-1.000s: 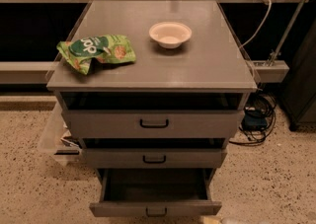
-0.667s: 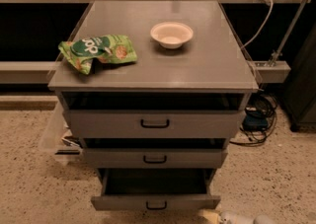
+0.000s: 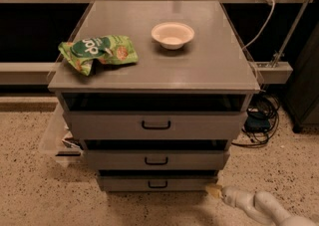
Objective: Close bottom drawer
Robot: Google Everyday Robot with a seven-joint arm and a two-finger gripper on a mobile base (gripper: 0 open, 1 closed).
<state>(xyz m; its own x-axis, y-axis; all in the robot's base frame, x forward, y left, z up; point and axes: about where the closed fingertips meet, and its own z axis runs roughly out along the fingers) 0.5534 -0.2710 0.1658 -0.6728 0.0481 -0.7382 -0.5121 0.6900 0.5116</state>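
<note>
The bottom drawer (image 3: 157, 182) is the narrowest grey front at the foot of the grey cabinet, with a small black bracket handle (image 3: 157, 184). It sits nearly pushed in, only a thin dark gap showing above it. My gripper (image 3: 215, 190) comes in from the lower right on a white arm (image 3: 259, 206); its yellowish tip is at the drawer front's right end, touching or almost touching it.
The middle drawer (image 3: 156, 160) and top drawer (image 3: 155, 125) stand slightly out. On the cabinet top (image 3: 219, 65) lie a green snack bag (image 3: 97, 52) and a white bowl (image 3: 172, 35). Cables (image 3: 259, 120) lie at the right; a clear bin (image 3: 57, 138) stands at the left.
The bottom drawer has gone from wide open to almost shut. My gripper and arm have come into view at the lower right, moving in toward the drawer front.
</note>
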